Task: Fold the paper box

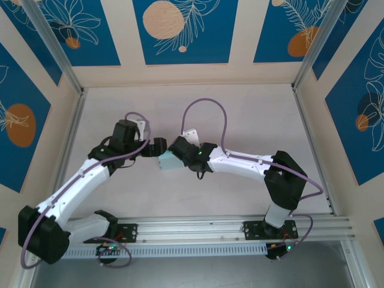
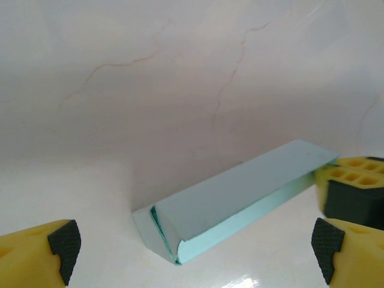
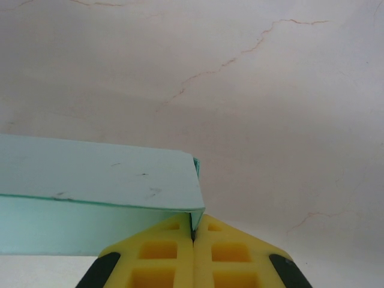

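A: Looking past the rail, where is the paper box?

B: It is over the pale, veined table, on the far side of the rail from the arm bases and roughly opposite the rail's middle stretch. It is light blue and folded into a long, slim body.

A: And the right gripper?

B: It is beyond the rail too, at the end of the box towards the rail's right half. Its yellow fingers are pressed together. A thin wall of the box runs down into the seam between them, so it is pinching the box by that end.

A: What about the left gripper?

B: It is spread wide. From its wrist camera the two yellow fingertips with black pads stand at the lower corners. The box lies slantwise ahead of them and touches neither. From above, this gripper sits about as far beyond the rail as the box, just beside its other end.

A: Can you see anything of that end?

B: It is open, with a darker teal edge showing inside the fold. Whether the box rests flat on the table along its whole length, I cannot tell.
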